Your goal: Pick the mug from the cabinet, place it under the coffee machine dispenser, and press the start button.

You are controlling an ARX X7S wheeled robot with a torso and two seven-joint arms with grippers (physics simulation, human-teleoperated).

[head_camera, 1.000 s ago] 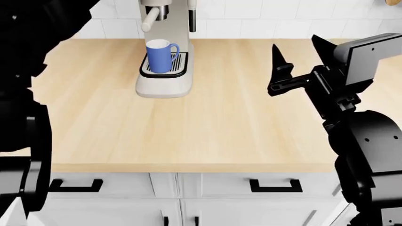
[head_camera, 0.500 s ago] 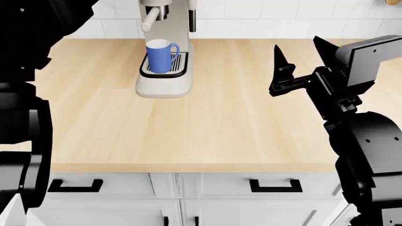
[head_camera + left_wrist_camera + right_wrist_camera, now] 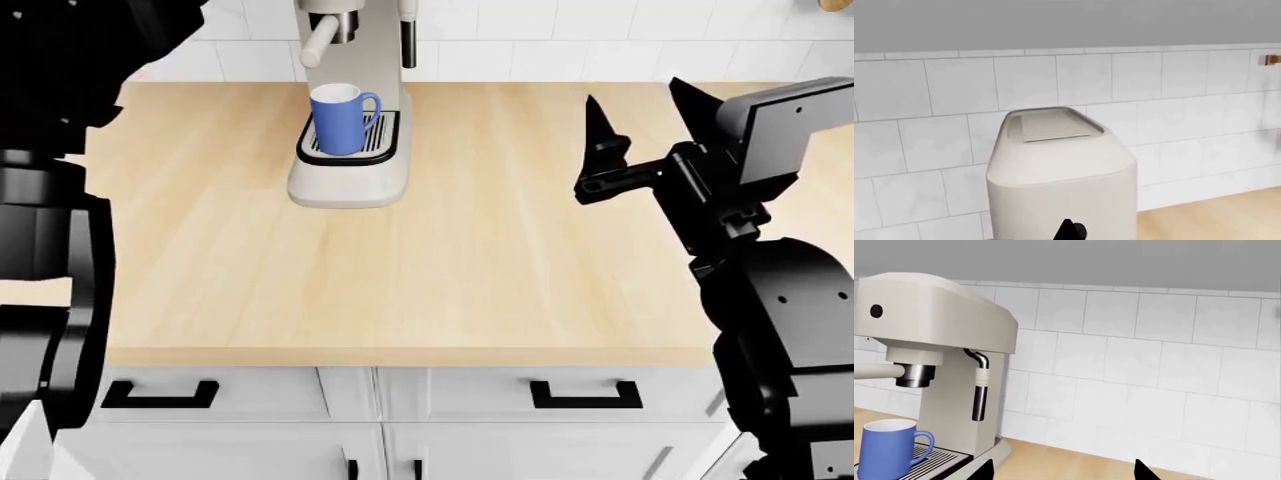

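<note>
Left wrist view: the coffee machine (image 3: pixel 1057 165) fills the centre, seen from its front against the tiled wall (image 3: pixel 1187 100), ribbed top plate uppermost. One dark fingertip (image 3: pixel 1069 231) of the left gripper shows at the lower border, close before the housing. Its opening cannot be judged here; nothing is seen held. A dark round button is visible on this face.

Head view: the mug (image 3: pixel 342 118) stands upright on the drip tray (image 3: pixel 380 140), near the countertop's (image 3: pixel 467 260) back edge, handle turned toward the robot's right. The right gripper (image 3: pixel 638 118) hovers over the countertop's right half, well apart from the machine, fingers spread wide and empty. The left arm is a dark mass at the countertop's left edge; its gripper is not discernible.

Right wrist view: the mug sits beneath the dispenser (image 3: pixel 914 374). A small dark round button (image 3: pixel 877 311) shows on the housing face toward this camera.

Judgement: placement complete; pressing remains. The button faces the left gripper, lying forward of it.
</note>
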